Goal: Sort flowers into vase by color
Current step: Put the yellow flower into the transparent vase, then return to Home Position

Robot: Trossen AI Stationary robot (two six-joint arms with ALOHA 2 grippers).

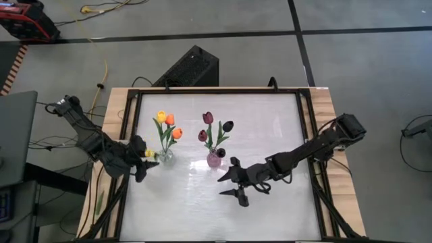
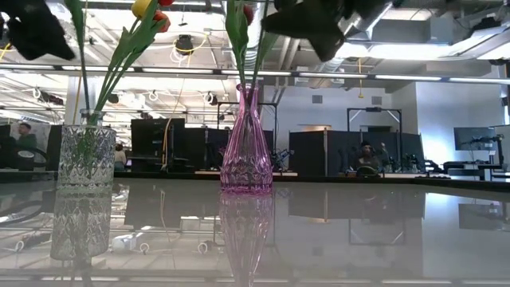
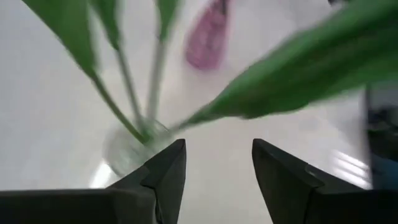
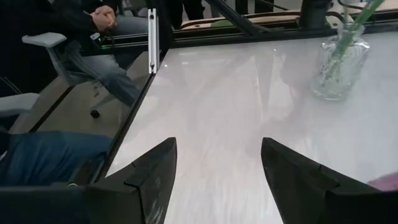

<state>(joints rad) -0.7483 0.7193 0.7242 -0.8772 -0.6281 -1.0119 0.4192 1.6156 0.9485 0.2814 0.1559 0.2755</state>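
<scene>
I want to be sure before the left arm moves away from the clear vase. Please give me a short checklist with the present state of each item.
1. Left gripper open, nothing between its fingers: ok.
2. Orange and yellow flowers stand in the clear vase: ok.
3. Maroon flowers stand in the pink vase: ok.
4. Both vases upright: ok.
5. Right gripper open, empty, apart from both vases: ok.
6. No flower left lying on the table: ok in the high view.
</scene>
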